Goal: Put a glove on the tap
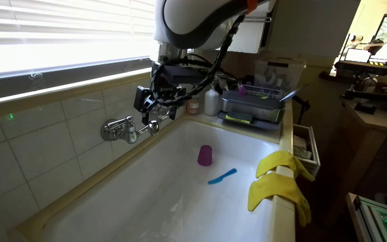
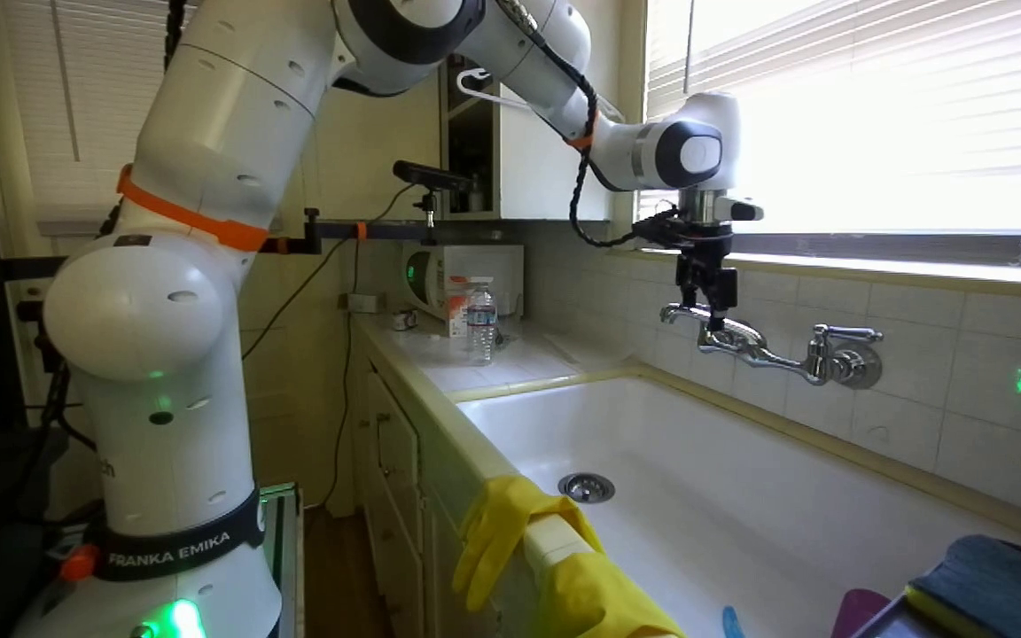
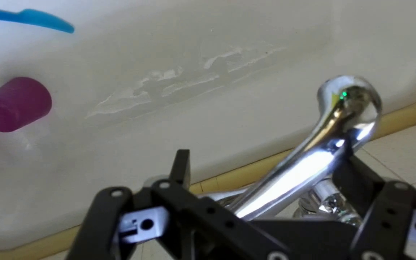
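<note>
Two matching yellow rubber gloves hang over the sink's front rim; one glove lies beside the other glove. They also show in an exterior view as a glove and a partly cut-off glove. I cannot tell which is the task's glove. The chrome tap is on the tiled wall, also in an exterior view. My gripper points down at the tap's spout, open and holding no glove. In the wrist view the spout passes between the spread fingers; the right finger overlaps its edge, contact unclear.
The white sink holds a purple cup and a blue knife. A dish rack, a white dispenser bottle and a sponge stand at one end. A water bottle and microwave stand at the other.
</note>
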### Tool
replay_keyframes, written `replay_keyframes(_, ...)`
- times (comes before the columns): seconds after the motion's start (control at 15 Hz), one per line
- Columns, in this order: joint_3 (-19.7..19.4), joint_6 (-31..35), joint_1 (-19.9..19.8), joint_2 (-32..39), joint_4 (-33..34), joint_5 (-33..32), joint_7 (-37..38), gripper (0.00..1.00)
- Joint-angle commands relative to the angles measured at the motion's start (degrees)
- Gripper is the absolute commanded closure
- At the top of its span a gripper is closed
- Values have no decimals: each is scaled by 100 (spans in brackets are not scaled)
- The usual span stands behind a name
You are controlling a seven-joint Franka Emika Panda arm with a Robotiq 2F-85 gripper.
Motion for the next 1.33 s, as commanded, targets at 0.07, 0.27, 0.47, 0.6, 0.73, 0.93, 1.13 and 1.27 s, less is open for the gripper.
replay_keyframes(0.07, -78, -209, -155, -259, -294, -153, -408, 0)
replay_keyframes(0.27, -57, -200, -229, -220, -285, -80, -620, 0)
replay_keyframes(0.47, -51, -270, -255, -223, -305, -93, -793, 0)
replay_keyframes(0.6, -70, -301, -275, -264, -334, -112, -846, 0)
replay_keyframes(0.73, -94, -364, -302, -324, -379, -140, -887, 0)
replay_keyframes(0.93, -117, -469, -362, -448, -501, -155, -977, 0)
replay_keyframes(1.13, -159, -482, -417, -543, -606, -178, -997, 0)
replay_keyframes(1.27, -179, -477, -448, -596, -668, -184, -1015, 0)
